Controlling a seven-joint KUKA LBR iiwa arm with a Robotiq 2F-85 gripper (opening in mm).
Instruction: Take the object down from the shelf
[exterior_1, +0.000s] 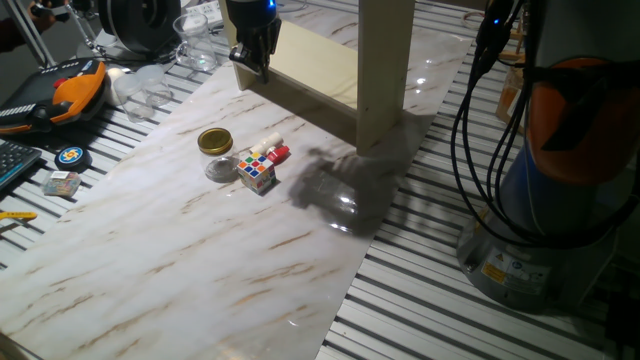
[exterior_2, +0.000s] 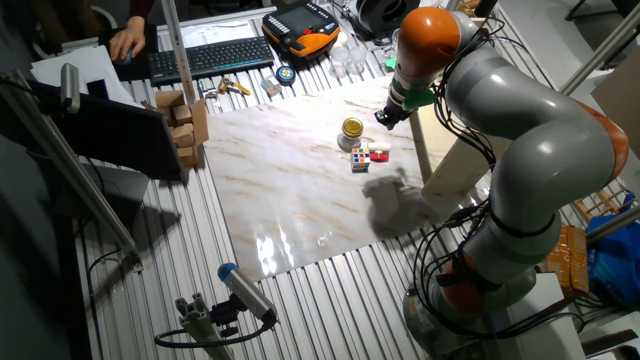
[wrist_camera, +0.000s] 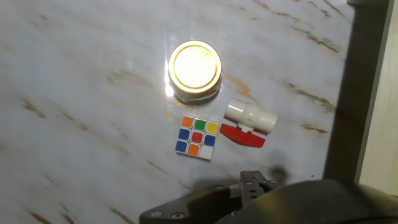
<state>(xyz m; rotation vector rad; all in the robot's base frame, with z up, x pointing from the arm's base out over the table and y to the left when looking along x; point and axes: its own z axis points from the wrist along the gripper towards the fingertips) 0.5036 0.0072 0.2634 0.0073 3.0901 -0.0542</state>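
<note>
Shelf (exterior_1: 385, 60) stands at the marble table's (exterior_1: 150, 270) far edge; my gripper (exterior_1: 252, 55) hangs beside it, jaws shut. Jar (wrist_camera: 195, 70), cube (wrist_camera: 197, 137), valve (wrist_camera: 249, 118) lie below on the table.

My arm reaches out over the table, wrist bent downward, my gripper (exterior_1: 262, 66) raised; fingers shut.
</note>
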